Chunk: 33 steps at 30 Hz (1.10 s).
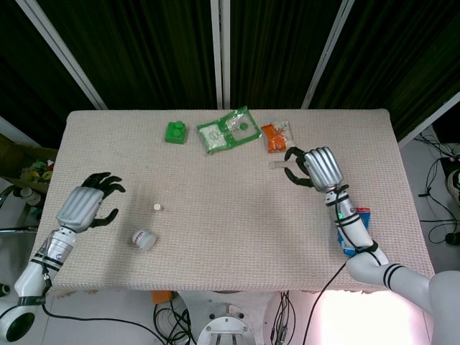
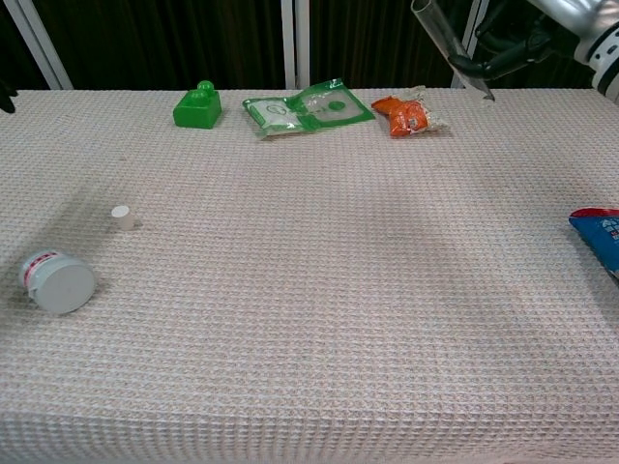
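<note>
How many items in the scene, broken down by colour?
Green: 2 (green block, green packet)
Orange: 1 (orange packet)
Blue: 1 (blue packet)
White: 2 (white jar, small white cylinder)
Clear: 1 (clear tube, held off the table by the right robot hand)
Total: 7

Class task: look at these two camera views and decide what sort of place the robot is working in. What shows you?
Probably a robot test lab, not a home. A cloth-covered table stands before dark curtains, with loose cables on the floor beneath, and unrelated small items like a green block scattered about.
</note>
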Available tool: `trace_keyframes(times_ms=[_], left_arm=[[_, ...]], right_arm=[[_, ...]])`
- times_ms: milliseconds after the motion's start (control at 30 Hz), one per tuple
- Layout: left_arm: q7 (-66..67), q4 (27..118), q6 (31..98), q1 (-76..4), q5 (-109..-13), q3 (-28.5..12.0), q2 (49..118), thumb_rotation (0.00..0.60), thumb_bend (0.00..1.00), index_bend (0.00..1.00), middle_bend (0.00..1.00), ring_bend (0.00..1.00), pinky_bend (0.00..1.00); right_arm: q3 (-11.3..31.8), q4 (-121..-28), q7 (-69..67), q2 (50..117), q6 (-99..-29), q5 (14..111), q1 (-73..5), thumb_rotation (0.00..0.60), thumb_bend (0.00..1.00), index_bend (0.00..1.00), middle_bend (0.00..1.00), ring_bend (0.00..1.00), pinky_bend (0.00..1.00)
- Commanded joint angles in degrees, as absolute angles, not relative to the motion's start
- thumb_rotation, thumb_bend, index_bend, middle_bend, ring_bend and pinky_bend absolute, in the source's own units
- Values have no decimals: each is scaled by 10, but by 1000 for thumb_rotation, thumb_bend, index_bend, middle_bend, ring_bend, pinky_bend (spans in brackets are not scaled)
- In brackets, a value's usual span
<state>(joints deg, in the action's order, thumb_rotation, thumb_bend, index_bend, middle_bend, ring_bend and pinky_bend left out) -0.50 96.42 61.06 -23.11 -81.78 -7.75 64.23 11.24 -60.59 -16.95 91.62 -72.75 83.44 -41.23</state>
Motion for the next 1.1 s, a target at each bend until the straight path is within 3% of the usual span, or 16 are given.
trace_keyframes(times_ms=[33,400,1100], left_arm=[[7,926,566,-272,-788,-91,690,600,390,341,191,89,116],[76,870,500,-334,-717,-88,789,600,404,365,188,90,116],[150,834,541,-337,-637,-75,865,600,403,438,195,90,116]], right_arm=[[112,-614,-173,903,-736,833,-399,600,598,865,987,965,991],[109,-629,-169,883,-740,835,-379,600,606,866,987,965,991],[107,-626,-163,892,-730,844,-375,600,611,868,987,964,991]])
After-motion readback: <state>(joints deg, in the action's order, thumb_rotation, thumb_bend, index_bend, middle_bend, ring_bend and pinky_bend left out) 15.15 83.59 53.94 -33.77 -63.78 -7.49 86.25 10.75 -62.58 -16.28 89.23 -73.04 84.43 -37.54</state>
